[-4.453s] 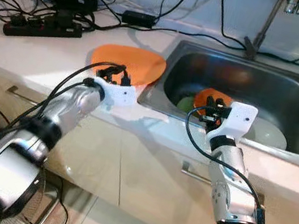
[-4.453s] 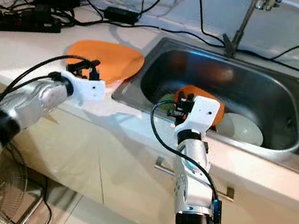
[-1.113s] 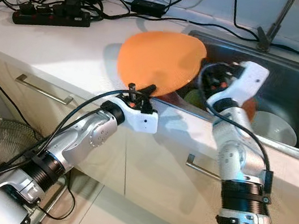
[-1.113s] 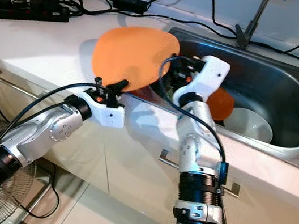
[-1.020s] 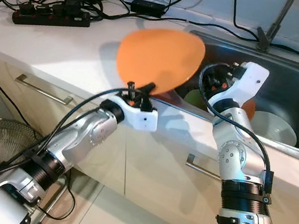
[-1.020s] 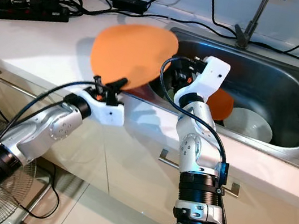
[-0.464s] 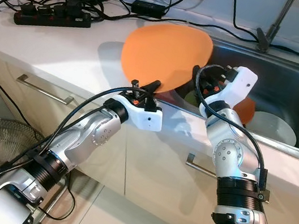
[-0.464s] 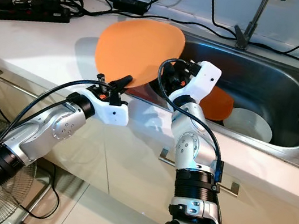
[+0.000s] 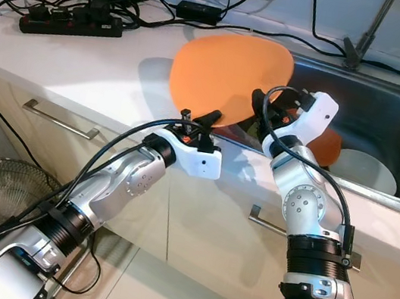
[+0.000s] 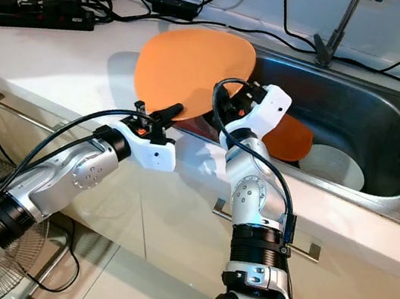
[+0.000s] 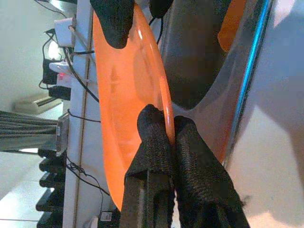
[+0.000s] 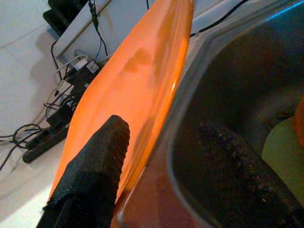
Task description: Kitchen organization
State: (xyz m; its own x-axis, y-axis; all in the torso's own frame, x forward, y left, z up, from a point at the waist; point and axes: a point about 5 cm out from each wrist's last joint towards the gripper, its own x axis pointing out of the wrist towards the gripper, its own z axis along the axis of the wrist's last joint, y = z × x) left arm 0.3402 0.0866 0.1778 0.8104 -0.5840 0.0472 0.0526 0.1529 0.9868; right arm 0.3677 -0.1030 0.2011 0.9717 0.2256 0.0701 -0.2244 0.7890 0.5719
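The orange plate (image 9: 228, 74) looks thin, stiff, glossy and probably slippery; it is tilted up over the surface (image 9: 83, 68) at the sink's (image 9: 390, 112) left rim. Your left end effector (image 11: 170, 128) is pinched shut on its near rim. Your right end effector (image 12: 161, 156) stands open astride the sink-side edge, so close there, on the rim, before lifting further.

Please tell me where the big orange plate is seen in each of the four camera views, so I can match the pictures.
Left eye view: orange plate upper centre, tilted over the sink rim.
Right eye view: plate upper centre-left.
Left wrist view: plate edge-on, pinched by the left gripper.
Right wrist view: plate slanting beside the right gripper, fingers apart.
Shared landmark: the steel sink rim.
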